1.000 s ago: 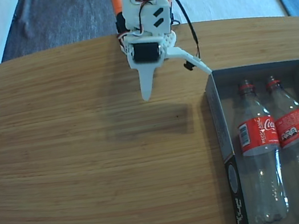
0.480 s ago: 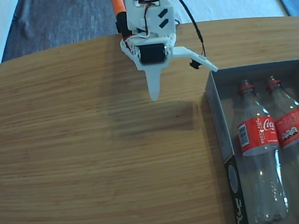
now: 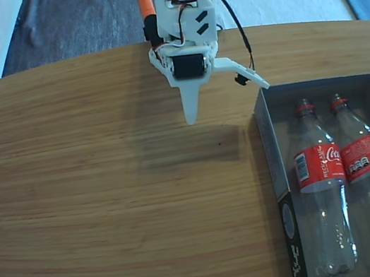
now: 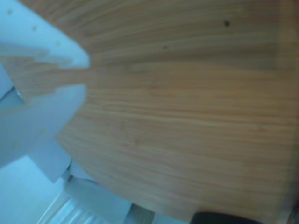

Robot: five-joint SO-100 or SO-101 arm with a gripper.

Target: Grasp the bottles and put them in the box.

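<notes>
Both bottles lie side by side inside the box at the table's right near corner, necks toward the far wall. Gripper hovers left of the box's far corner — fingers closed, empty.

We see a warm brown table with fine wood grain, and on it a dark grey box with a grey inside and black-and-white print on its outer side. In it lie two clear bottles with red labels, white lettering and red neck rings. Our arm is white with black motors, an orange part and red and black wires, and its gripper is white, pale bluish in the wrist view.
</notes>
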